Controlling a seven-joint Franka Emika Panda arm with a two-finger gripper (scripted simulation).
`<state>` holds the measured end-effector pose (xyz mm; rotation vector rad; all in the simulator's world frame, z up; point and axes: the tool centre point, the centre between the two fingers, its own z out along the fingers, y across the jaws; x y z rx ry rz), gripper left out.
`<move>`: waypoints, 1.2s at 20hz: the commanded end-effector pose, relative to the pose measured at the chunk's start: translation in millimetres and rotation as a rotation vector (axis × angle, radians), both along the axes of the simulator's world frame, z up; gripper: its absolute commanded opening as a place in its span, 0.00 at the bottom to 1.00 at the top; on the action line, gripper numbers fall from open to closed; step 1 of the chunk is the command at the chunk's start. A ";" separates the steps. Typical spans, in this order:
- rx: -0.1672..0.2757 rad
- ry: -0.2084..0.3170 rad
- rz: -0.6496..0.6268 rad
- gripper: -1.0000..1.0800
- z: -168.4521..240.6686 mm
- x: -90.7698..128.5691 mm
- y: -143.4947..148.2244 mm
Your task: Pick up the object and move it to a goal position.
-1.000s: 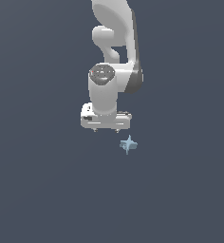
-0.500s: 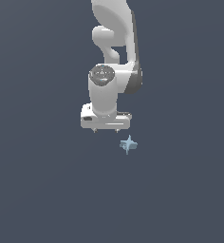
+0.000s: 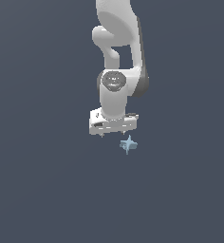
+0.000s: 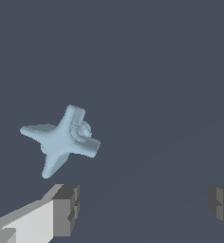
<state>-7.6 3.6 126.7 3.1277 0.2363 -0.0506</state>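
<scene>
jaws spread wide, empty, near the pale-blue star (image 3: 128,144) (image 4: 61,138), not touching.

You are looking at a bare simulated test space, not a home, kitchen or workshop. A flat, even slate-grey ground (image 3: 42,190) fills both views edge to edge, with no texture, walls or furniture to mark a room. The white arm (image 3: 118,42) has smooth, evenly shaded surfaces, and the pale-blue star-shaped piece (image 4: 61,139) shows the same clean, computer-drawn look.
</scene>
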 end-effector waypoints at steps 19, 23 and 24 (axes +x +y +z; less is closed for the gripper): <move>0.014 -0.030 0.435 0.96 -35.6 9.6 81.1; 0.014 -0.029 0.429 0.96 -38.8 9.4 80.0; 0.014 -0.029 0.430 0.96 -41.4 9.3 80.3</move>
